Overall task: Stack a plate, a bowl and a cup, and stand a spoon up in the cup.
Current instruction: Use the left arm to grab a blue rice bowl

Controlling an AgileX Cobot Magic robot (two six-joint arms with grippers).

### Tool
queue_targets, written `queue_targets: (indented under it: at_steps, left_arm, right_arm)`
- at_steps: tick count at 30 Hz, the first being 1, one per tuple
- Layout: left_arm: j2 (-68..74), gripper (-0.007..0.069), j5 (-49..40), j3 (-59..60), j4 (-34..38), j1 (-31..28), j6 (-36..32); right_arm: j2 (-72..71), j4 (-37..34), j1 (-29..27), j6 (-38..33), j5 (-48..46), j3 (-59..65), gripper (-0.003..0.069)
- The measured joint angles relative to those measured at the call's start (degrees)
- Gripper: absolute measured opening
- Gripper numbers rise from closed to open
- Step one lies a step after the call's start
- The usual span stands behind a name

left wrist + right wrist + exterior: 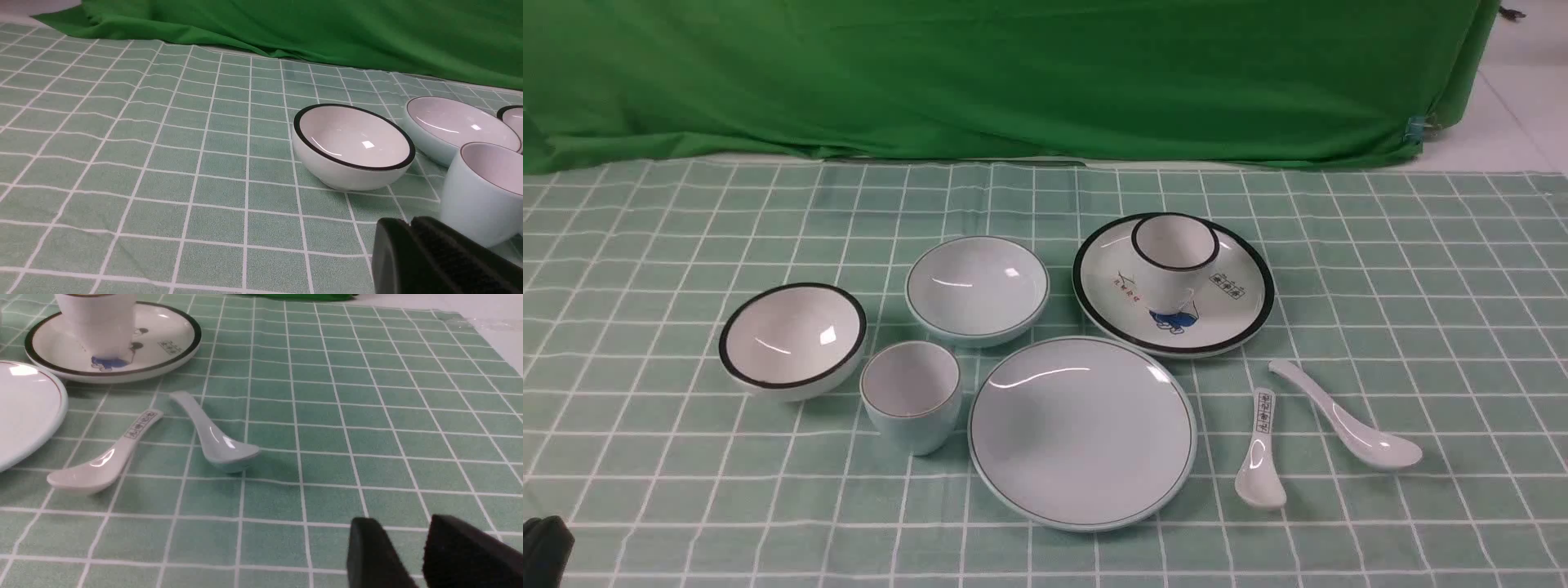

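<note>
— Checked the claws?
— Found the left claw [410, 222] pinched closed, empty; the right claw [402, 522] parted, empty.
— Looked further?
— Spotted plate [1082, 433], bowl [977, 287], cup [911, 394] sitting unstacked on the bench [1421, 286] (spoon [1343, 416] rightmost).

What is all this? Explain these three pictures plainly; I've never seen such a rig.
It is a robot with two arms, each ending in a gripper. One picture looks forward from between the arms; the others come from cameras on each wrist. On the checked cloth lie a pale-blue plate, pale-blue bowl and pale-blue cup, a plain spoon, a black-rimmed bowl, a printed spoon, and a black-rimmed cup standing on a picture plate. The left gripper is shut, the right gripper open; neither holds anything.
</note>
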State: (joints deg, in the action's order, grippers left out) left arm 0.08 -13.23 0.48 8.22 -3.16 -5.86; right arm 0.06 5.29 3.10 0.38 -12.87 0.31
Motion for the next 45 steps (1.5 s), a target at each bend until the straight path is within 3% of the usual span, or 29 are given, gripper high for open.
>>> queue_targets:
  at_steps: [25, 29, 32, 36, 40, 42, 43, 45]
  left_arm:
    - [0.0, 0.0017, 1.0, 0.0, -0.2, 0.0, 0.1]
    - [0.0, 0.0017, 7.7, 0.0, 8.8, 0.0, 5.9]
    - [0.0, 0.0017, 13.2, 0.0, 19.0, 0.0, 14.1]
    - [0.0, 0.0017, 16.8, -0.3, 22.4, 0.0, 17.9]
    - [1.5, 0.0017, 3.4, -8.1, 22.4, 0.0, 13.5]
    - [7.1, 0.0017, -8.4, -17.8, 22.6, 0.0, 2.8]
    - [7.7, 0.0017, -9.4, -18.6, 22.7, 0.0, 2.0]
    - [15.0, 0.0017, -19.6, -25.8, 22.9, 0.0, -4.9]
  right_arm:
    - [0.0, 0.0, 0.0, 0.0, 0.0, 0.0, 0.0242]
    - [0.0, 0.0, 0.0, 0.0, 0.0, 0.0, 0.0242]
    - [0.0, 0.0, 0.0, 0.0, 0.0, 0.0, 0.0242]
    - [0.0, 0.0, 0.0, 0.0, 0.0, 0.0, 0.0242]
    - [0.0, 0.0, 0.0, 0.0, 0.0, 0.0, 0.0242]
    - [0.0, 0.0, 0.0, 0.0, 0.0, 0.0, 0.0242]
    - [0.0, 0.0, 0.0, 0.0, 0.0, 0.0, 0.0242]
    - [0.0, 0.0, 0.0, 0.0, 0.0, 0.0, 0.0242]
